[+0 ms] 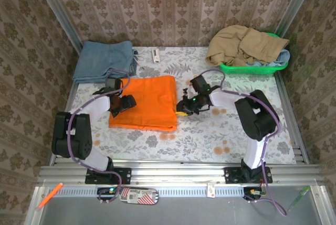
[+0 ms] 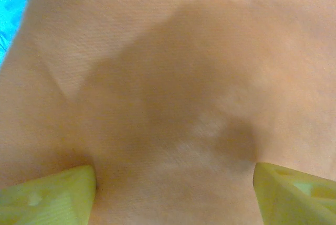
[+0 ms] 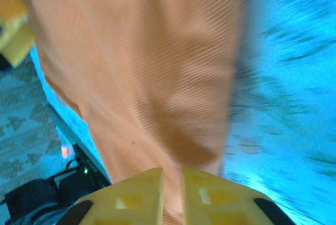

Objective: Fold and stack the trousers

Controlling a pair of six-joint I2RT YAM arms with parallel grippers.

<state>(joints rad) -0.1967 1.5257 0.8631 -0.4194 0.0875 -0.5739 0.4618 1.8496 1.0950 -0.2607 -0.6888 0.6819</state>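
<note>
The trousers [image 1: 144,103] lie folded into a tidy rectangle, the right gripper [image 1: 183,110] pinching their edge and the left gripper [image 1: 119,105] spread wide over the cloth, so stacking looks to be what's left.

The trousers [image 3: 147,67] run as a broad orange band from the top edge down to the right gripper [image 3: 181,185]. Its yellow fingers [image 3: 139,196] stand almost together, pinching a fold of cloth. Right of the trousers lies blurred, blue-tinted worktop [image 3: 294,109]. Left of them are a yellow piece [image 3: 13,28] and, lower, black cables [image 3: 37,196].
</note>
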